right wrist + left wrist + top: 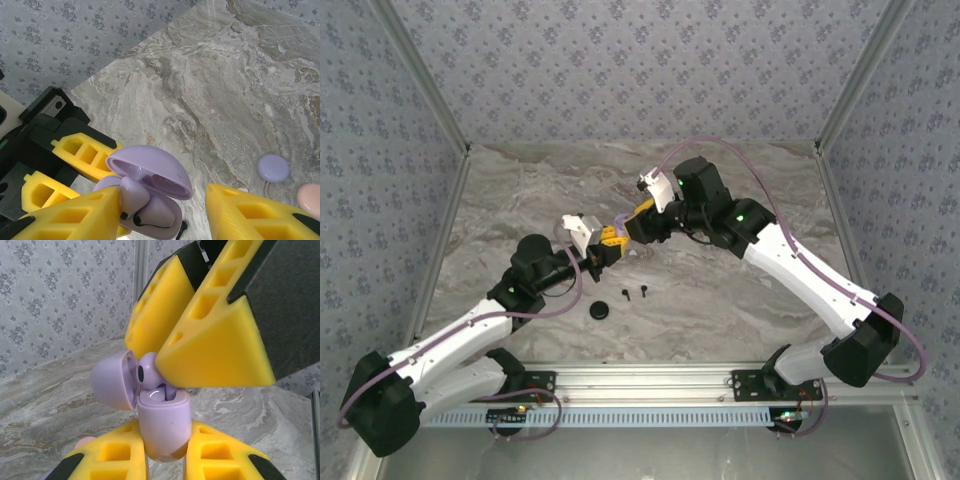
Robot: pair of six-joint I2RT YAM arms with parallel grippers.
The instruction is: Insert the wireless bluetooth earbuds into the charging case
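Note:
My left gripper is shut on the lilac charging case and holds it above the table, its lid swung open. One lilac earbud sits in the case. A second lilac earbud stands tilted in the case's mouth, touching one yellow finger of my right gripper, whose jaws stand open around the case top. From above, the two grippers meet at the case mid-table. Two black earbuds lie on the table nearer the arm bases.
A black disc lies beside the black earbuds. In the right wrist view a lilac disc and a pink disc rest on the marble table. Patterned walls enclose the table.

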